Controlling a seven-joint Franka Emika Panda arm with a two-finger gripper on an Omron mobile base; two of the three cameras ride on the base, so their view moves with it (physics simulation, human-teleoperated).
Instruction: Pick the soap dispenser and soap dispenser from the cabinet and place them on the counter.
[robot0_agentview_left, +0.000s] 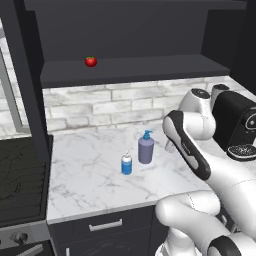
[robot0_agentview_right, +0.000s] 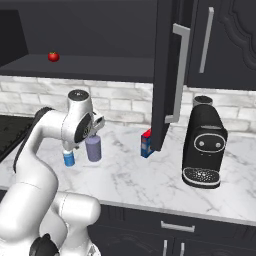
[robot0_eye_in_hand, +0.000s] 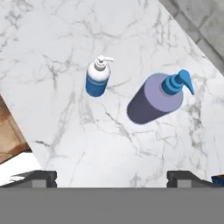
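Bottles of soap, two in number, stand upright on the white grey-veined marble bench (robot0_agentview_left: 85, 175). The larger greyish-purple pump bottle with blue pump (robot0_agentview_left: 146, 147) stands farther back and to the right; the small bright-blue pump bottle with white pump (robot0_agentview_left: 127, 164) stands just beside it, nearer and to the left, the two apart and not touching. From my hand camera both appear below me, the purple bottle (robot0_eye_in_hand: 158, 97) to one side of the small blue one (robot0_eye_in_hand: 98, 78). My jaws stand wide and hold nothing, hovering above the pair; my fingertips (robot0_eye_in_hand: 41, 178) frame bare marble. The dark charcoal wall cabinet (robot0_agentview_right: 215, 40) hangs above, one carved door swung open with its long silver bar handle (robot0_agentview_right: 179, 75) showing. On the cabinet shelf rests a small red tomato (robot0_agentview_left: 90, 61). To the right on the bench stands a black coffee machine (robot0_agentview_right: 203, 148), with a slim red-topped blue box (robot0_agentview_right: 146, 143) between it and the soap bottles.
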